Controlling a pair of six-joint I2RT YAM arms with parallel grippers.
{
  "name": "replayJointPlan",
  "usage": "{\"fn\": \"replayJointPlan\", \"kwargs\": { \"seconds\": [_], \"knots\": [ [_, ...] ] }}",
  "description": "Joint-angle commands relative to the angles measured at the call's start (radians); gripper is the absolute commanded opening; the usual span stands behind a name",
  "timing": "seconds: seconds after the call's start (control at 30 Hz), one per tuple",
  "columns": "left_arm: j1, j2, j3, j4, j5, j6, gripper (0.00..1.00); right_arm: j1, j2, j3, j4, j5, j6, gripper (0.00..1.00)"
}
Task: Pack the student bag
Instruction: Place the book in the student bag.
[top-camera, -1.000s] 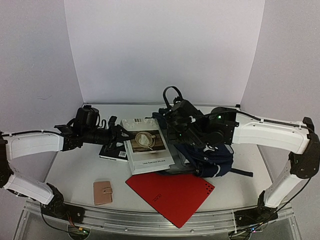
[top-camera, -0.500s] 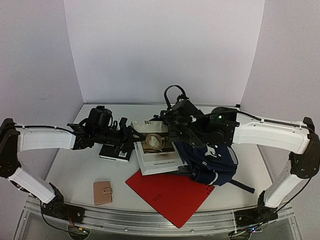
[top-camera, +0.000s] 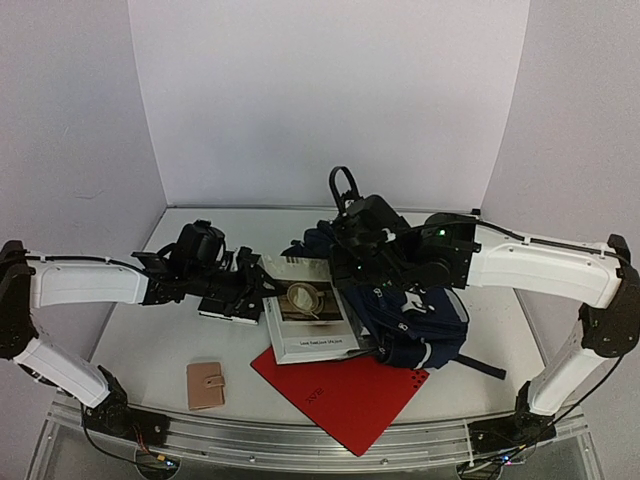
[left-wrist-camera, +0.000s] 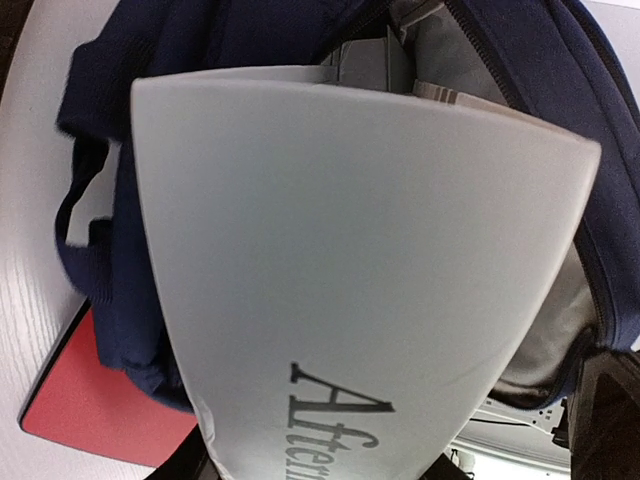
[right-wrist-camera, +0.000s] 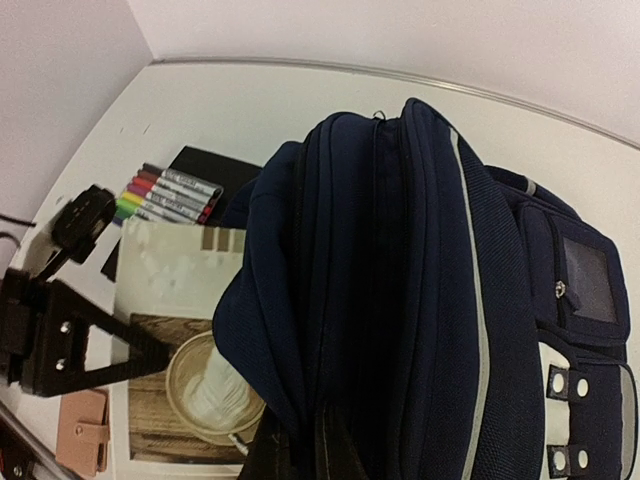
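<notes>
While the right gripper (right-wrist-camera: 305, 450) pinches the top rim of the student bag (top-camera: 415, 320), the bag sits right of centre on the table (top-camera: 150, 340), partly over a red folder (top-camera: 340, 385). The left gripper (top-camera: 262, 288) clamps a white book (top-camera: 310, 318) whose right edge meets the bag's open mouth.

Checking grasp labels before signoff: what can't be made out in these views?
Title of the book: left wrist view, cut off by the bottom edge after "Aftern".
Inside of the student bag: left wrist view, the book blocks most of it.
Fingertips of the right gripper: right wrist view, buried in bag fabric at the bottom edge.
Print on the red folder: top view, too small.
</notes>
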Motion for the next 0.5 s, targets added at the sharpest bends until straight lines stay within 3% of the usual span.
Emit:
{"fn": "replayJointPlan", "kwargs": {
  "seconds": [0.0,0.3,0.47],
  "knots": [
    [0.001,0.101,0.098,0.011,-0.053,0.032,0.16,0.007,-0.040,0.069,0.204,-0.139,-0.075,0.00],
    [-0.006,0.311,0.193,0.204,0.009,-0.035,0.11,0.016,-0.045,-0.005,0.291,-0.213,-0.089,0.00],
    [-0.045,0.358,0.243,0.207,-0.076,-0.028,0.10,0.015,-0.052,-0.038,0.398,-0.292,-0.096,0.00]
  ]
}}
